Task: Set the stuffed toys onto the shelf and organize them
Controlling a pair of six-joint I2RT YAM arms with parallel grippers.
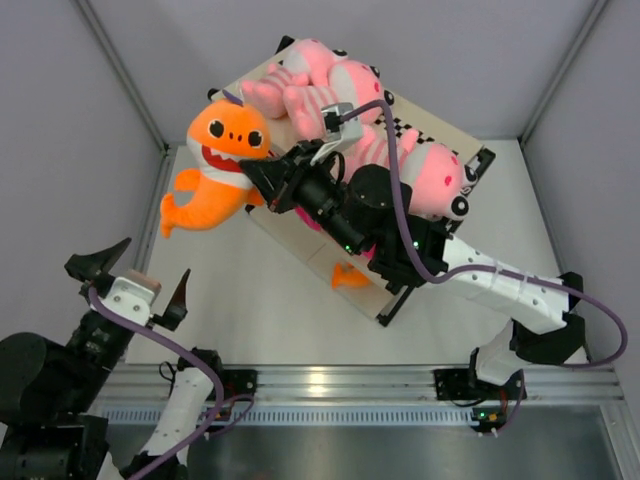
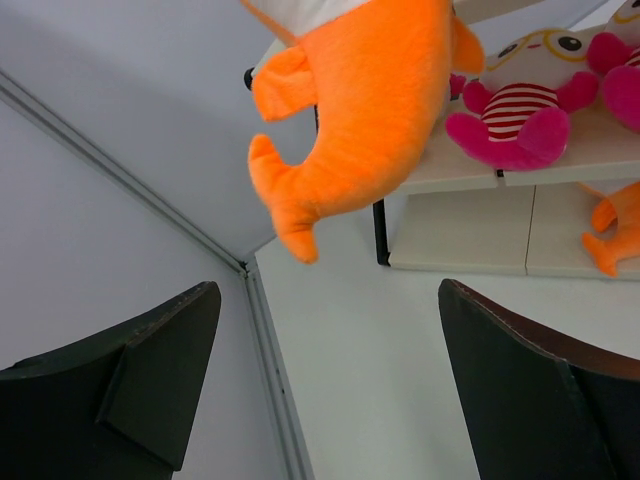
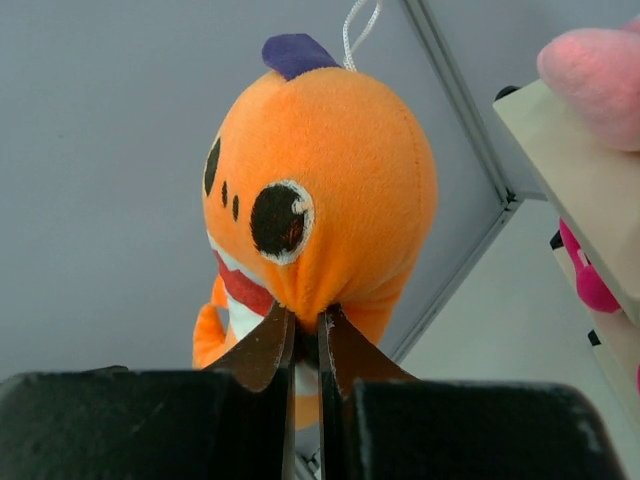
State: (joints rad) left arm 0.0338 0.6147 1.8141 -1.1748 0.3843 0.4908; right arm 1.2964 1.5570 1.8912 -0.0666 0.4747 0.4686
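Pale-pink toys (image 1: 330, 95) lie on top of the shelf (image 1: 432, 131) at twelve o'clock, while the right gripper (image 1: 262, 180), pinched on the orange toy (image 1: 225, 150), holds it unplaced at ten o'clock and the left gripper (image 1: 150, 268) gapes idle.

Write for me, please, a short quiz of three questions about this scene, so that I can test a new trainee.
1. True or false: the left gripper holds a toy.
2. What does the right gripper pinch? A) the orange plush toy B) a hot-pink striped toy C) nothing
3. Fill in: the large pale-pink striped toys lie on the ___ board of the shelf.
Key: 1 false, it is open and empty. 2 A. 3 top.
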